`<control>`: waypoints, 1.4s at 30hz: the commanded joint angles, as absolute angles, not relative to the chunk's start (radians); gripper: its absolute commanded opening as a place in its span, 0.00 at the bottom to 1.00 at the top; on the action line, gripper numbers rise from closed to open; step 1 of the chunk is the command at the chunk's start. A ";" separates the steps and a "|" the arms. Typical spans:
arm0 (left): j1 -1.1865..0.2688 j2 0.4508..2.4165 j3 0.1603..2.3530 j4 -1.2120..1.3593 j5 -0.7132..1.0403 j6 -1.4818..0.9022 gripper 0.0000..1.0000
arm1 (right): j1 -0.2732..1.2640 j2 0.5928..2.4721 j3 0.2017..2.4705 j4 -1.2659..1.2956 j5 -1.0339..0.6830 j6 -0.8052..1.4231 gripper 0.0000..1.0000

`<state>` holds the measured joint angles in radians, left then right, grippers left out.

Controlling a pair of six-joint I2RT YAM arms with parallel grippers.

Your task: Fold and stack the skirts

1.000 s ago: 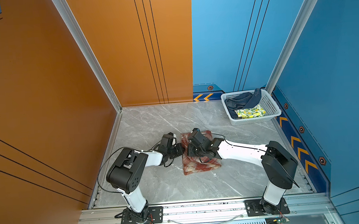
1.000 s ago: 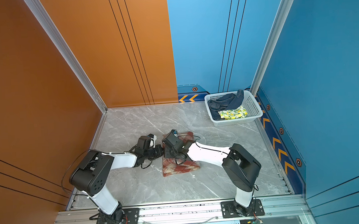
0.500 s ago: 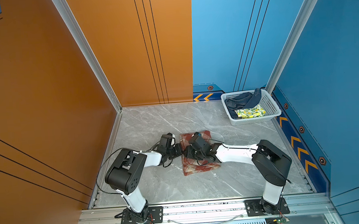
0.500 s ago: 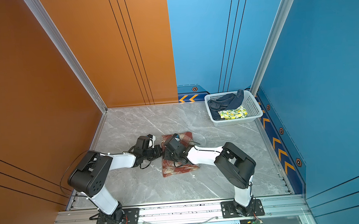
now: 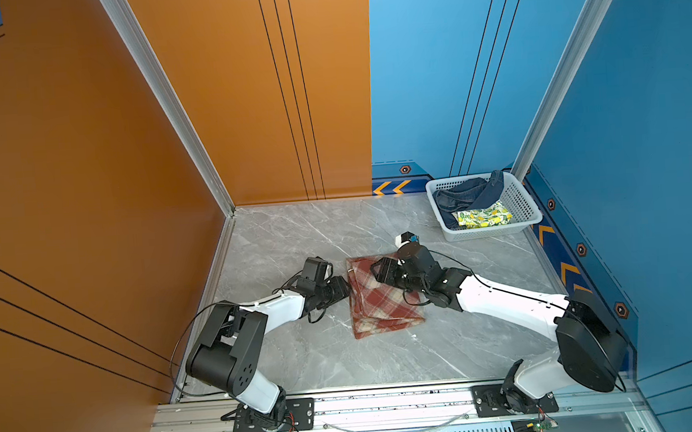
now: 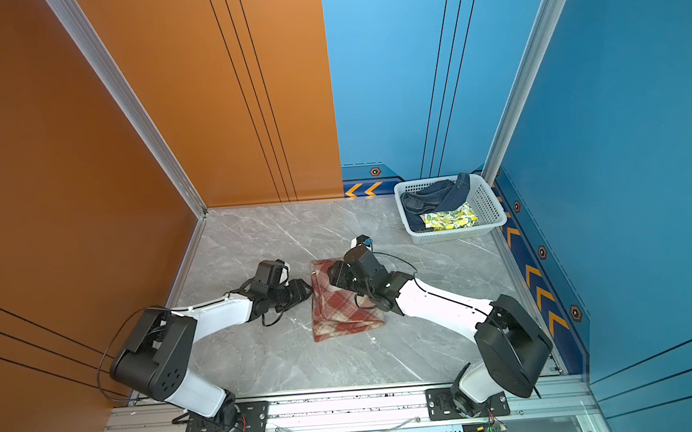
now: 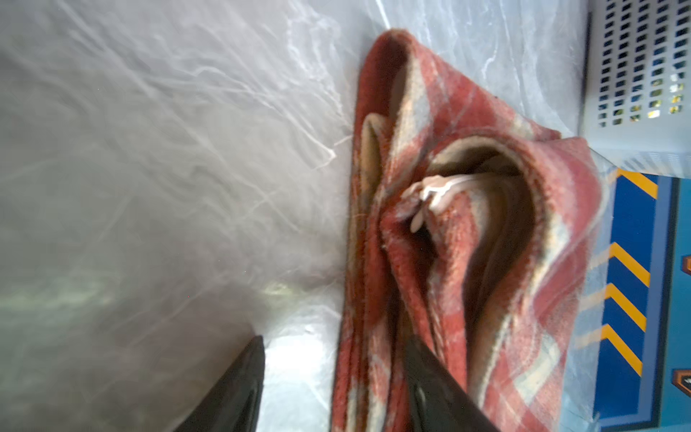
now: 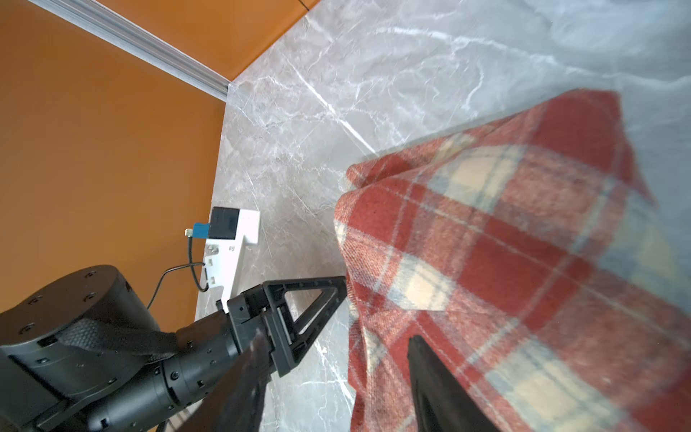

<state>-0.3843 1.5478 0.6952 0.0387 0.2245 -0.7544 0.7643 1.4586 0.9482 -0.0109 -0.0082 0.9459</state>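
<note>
Red-and-cream plaid skirt (image 5: pixel 384 306): thick, layered rectangle, woolly, edges slightly uneven.

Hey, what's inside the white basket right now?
A dark blue denim skirt lies in the white basket, one part draped over its far rim, with a lemon-print skirt toward the near wall. Anything beneath them is covered.

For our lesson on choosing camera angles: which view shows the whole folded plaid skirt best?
A top view: the plaid skirt lies on the table, its outline whole but for a far part under the right gripper. The left wrist view shows just its layered edge, blurred; the right wrist view just part of its top face.
</note>
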 commanded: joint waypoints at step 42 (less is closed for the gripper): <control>-0.557 1.676 0.692 0.091 0.207 -0.693 0.00 | 0.682 1.741 0.973 -0.113 0.162 0.712 0.20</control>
